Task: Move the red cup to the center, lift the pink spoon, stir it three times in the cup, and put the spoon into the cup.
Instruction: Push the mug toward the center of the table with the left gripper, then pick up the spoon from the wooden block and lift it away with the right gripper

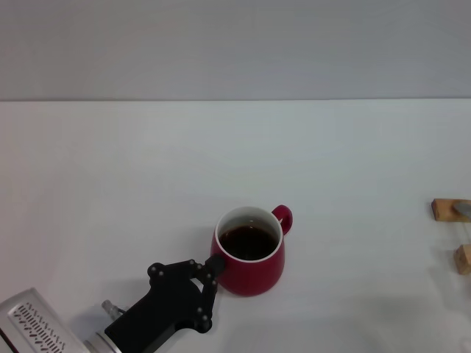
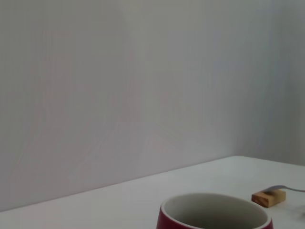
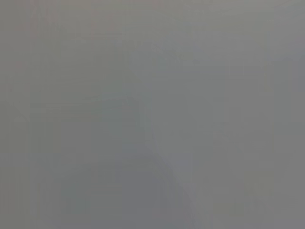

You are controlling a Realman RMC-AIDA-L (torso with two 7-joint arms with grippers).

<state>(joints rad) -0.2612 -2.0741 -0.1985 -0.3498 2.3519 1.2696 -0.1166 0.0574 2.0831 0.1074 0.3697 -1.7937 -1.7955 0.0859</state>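
The red cup (image 1: 250, 254) stands on the white table, low and near the middle in the head view, dark liquid inside and its handle pointing to the far right. My left gripper (image 1: 211, 293) is shut against the cup's left side, its upper finger touching the wall just under the rim. The left wrist view shows the cup's white rim (image 2: 214, 212) very close. Only a short grey stretch of the pink spoon (image 1: 463, 210) (image 2: 286, 188) shows, resting on a wooden block at the right edge; its pink end is out of view. My right gripper is out of view.
Two small tan wooden blocks (image 1: 449, 209) (image 1: 463, 259) lie at the table's far right edge; one block (image 2: 269, 197) also appears in the left wrist view. A grey wall rises behind the table. The right wrist view is plain grey.
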